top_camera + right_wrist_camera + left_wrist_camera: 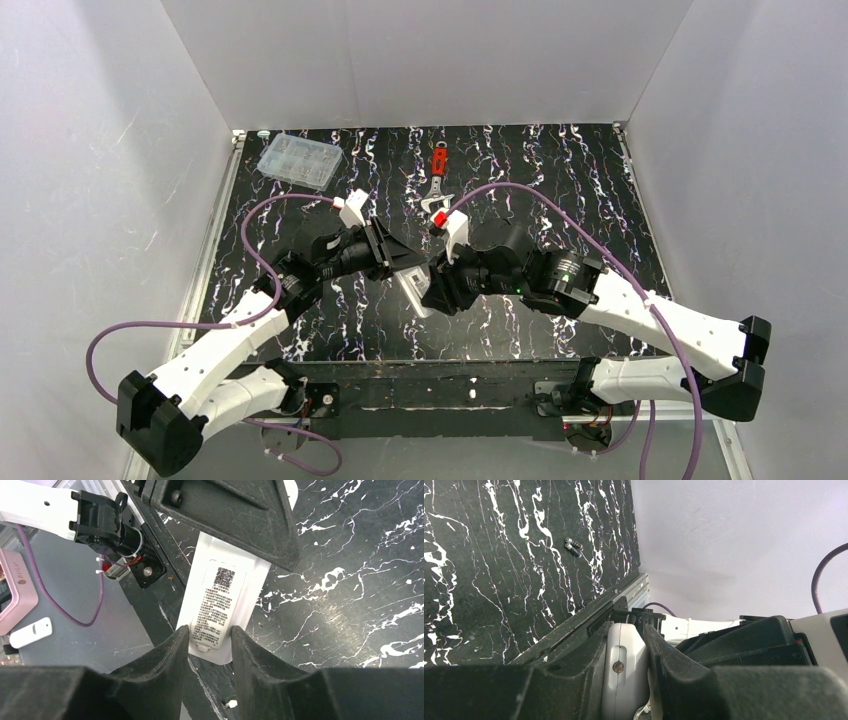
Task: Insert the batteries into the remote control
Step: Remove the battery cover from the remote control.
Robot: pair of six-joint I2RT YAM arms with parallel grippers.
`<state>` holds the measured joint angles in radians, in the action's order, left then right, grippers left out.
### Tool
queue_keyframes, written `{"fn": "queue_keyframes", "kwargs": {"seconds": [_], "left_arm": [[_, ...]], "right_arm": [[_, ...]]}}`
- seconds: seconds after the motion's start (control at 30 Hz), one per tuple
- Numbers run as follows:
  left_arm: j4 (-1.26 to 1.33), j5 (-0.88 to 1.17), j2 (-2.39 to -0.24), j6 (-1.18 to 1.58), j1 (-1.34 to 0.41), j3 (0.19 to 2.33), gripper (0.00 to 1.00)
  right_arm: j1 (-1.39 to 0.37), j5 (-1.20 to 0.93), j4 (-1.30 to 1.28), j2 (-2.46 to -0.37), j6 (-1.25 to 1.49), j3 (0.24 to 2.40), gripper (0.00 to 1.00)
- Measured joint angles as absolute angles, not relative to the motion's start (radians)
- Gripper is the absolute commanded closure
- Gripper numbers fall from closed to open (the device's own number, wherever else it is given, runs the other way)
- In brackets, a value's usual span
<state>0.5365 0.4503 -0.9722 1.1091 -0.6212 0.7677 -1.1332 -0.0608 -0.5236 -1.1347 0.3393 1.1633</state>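
1. Top view: my left gripper (400,268) is clenched on the remote control (415,293) and holds it up off the desk (560,180), close to the near edge and between the two arms. The right gripper (438,290) sits nose to nose with it, right at the remote's other end. That makes the right arm the free one, and it is already on the spot. A clear compartment box (298,160) at the back left and a red-handled wrench (438,185) at back centre both lie well apart from the work.

2. Left wrist view: I see the remote edge-on, pinched flat between the two left pads. The batteries (573,546) lie together on the desk, well away from both arms, with nothing touching them.

3. Right wrist view: the remote's back faces this camera, printed label and code square showing.
   - Its long axis runs straight away from my right gripper towards the left one, which clamps the far end.
   - My right fingers (165,655) stand parted over the near end, one on each side of the label.
   - The body is wider than the gap between them, so they grasp nothing.
   - I cannot tell whether the tips touch the plastic.
   - I see no open recess, so I judge the cover is on. Getting it off would call for a push or pull along that long axis, against the left hold.
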Motion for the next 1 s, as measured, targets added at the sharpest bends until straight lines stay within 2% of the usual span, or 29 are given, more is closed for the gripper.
{"fn": "queue_keyframes", "kwargs": {"seconds": [0.17, 0.7, 1.0], "left_arm": [[0.533, 0.445, -0.973, 1.106, -0.616, 0.768, 1.0], [0.474, 0.428, -0.963, 1.082, -0.615, 0.768, 1.0], [0.39, 0.38, -0.942, 1.061, -0.615, 0.769, 1.0]], "right_arm": [[-1.14, -0.05, -0.532, -1.142, 0.338, 1.177, 0.66], [-1.143, -0.076, -0.559, -1.137, 0.311, 1.187, 0.72], [-1.146, -0.115, -0.537, -1.025, 0.295, 1.13, 0.74]]}}
